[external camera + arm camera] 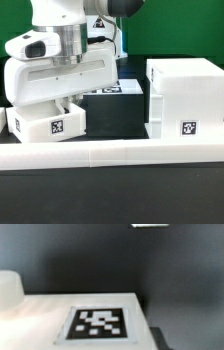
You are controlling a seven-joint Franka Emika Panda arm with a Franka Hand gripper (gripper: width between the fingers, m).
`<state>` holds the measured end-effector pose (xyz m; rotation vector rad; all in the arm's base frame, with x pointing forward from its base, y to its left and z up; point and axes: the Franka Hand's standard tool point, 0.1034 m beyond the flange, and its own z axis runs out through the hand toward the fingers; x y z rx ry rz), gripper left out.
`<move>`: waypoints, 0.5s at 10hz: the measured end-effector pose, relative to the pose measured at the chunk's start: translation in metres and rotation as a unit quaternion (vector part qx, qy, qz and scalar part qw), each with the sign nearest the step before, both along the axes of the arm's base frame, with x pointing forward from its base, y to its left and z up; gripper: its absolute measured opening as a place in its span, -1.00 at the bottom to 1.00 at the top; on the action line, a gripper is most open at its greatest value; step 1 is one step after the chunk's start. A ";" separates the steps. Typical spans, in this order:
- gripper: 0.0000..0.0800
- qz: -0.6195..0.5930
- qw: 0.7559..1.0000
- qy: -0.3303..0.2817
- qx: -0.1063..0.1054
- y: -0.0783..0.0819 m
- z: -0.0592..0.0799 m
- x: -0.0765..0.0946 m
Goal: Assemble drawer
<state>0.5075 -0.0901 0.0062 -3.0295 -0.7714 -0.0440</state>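
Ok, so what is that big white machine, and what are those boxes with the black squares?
That is a robot arm. Its two-finger hand, a gripper, is pinched shut right at a small white box; whether it truly holds it, I cannot tell. One picture comes from a camera away from the robot, the other from a camera on the robot's wrist, seeing a white top with a chequered sticker up close. On the table also: a big white box, a long low rail in front, and the flat marker board behind.
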 end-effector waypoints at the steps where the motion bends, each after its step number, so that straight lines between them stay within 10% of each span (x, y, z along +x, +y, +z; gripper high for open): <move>1: -0.90 0.000 1.000 0.000 0.000 0.000 0.000 0.000; 5: -0.90 0.011 1.000 0.000 -0.001 0.003 0.003 0.001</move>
